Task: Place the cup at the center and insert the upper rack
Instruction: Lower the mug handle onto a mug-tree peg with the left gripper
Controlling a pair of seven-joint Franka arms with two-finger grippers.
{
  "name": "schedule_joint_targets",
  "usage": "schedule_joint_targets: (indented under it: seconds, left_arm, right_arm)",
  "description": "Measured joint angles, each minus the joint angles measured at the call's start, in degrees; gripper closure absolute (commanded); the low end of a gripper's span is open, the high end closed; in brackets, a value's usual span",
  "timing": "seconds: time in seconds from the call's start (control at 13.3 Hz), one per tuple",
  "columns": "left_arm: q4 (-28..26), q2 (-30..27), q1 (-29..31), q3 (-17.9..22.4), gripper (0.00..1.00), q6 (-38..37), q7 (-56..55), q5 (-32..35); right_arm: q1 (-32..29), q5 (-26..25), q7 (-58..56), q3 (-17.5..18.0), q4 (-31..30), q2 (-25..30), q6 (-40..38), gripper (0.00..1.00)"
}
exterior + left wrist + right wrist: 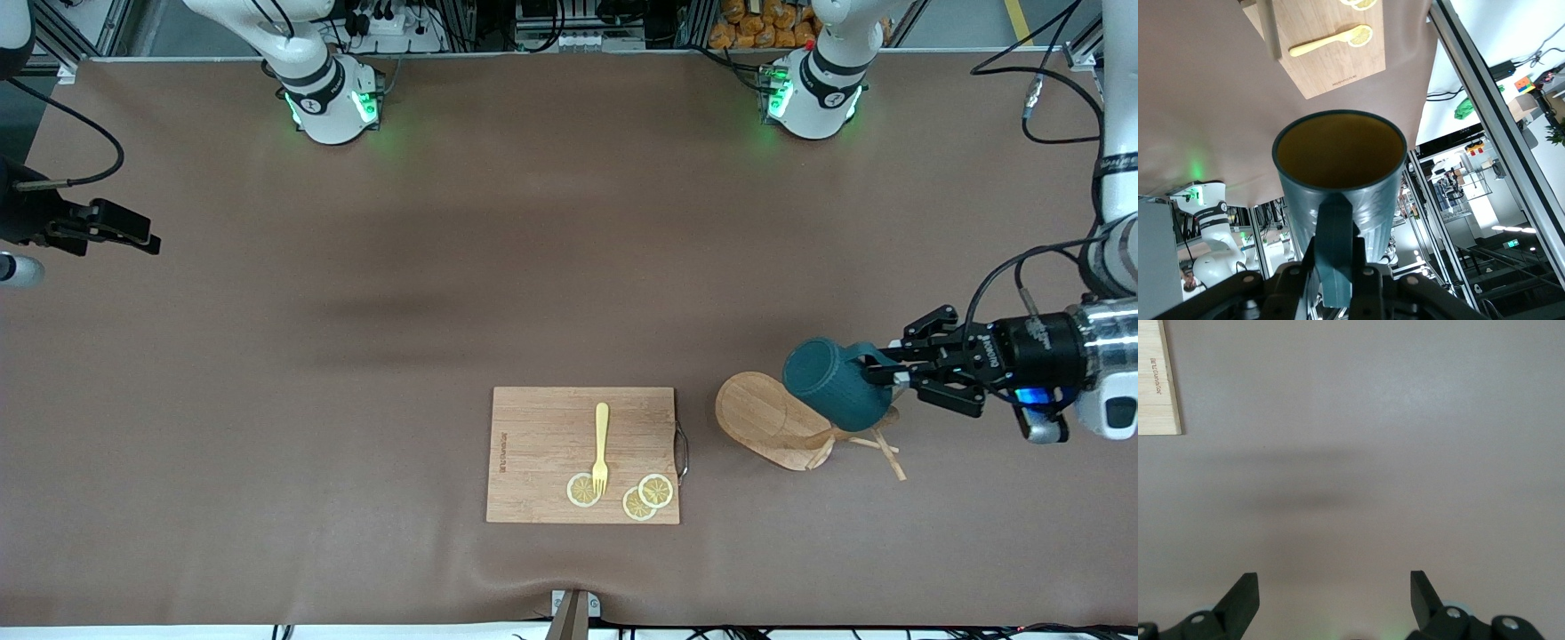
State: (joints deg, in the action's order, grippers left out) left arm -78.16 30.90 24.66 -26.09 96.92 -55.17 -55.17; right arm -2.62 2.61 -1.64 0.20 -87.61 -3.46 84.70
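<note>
Left pincer [889, 373] clamps the cup [836, 384] by its handle over the upright upper rack [772, 421]; next, carry it to the table's [356, 400] center; right pincer [1335, 600] waits, fingers apart

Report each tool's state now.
Left tool: shut on the ribbed dark teal mug by its handle, over the wooden mug tree.
Right tool: open, empty, waiting.

The cup [836, 382] hides the upper rack's [782, 425] post.

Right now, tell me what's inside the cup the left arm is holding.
Nothing shows inside the cup, gripped by its handle in the left end effector over the upper rack: only its tan-yellow wall shows. The bottom is too dark to see.
</note>
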Motion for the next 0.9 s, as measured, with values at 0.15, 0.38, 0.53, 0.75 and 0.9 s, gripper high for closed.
schedule_joint_targets:
  seconds: [0.15,0.38,0.53,0.75,0.9]
  left_arm:
    - [-0.2,1.3,-0.4,-0.3,1.0,-0.1,0.1,0.0]
    - [-0.8,1.4,-0.7,-0.5,1.0,-0.1,0.1,0.0]
    - [-1.3,1.4,-0.7,-0.5,1.0,-0.1,0.1,0.0]
    - [-2.4,1.5,-0.9,-0.4,1.0,0.0,0.1,0.6]
    - [-2.7,1.4,-0.9,-0.4,1.0,0.1,0.1,1.1]
  right_arm:
    - [0.0,0.0,0.0,0.0,0.0,0.0,0.0,0.0]
    - [0.0,0.0,0.0,0.0,0.0,0.0,0.0,0.0]
    - [0.0,0.0,0.0,0.0,0.0,0.0,0.0,0.0]
    - [0.0,0.0,0.0,0.0,0.0,0.0,0.0,0.0]
    - [0.1,0.0,0.0,0.0,0.0,0.0,0.0,0.0]
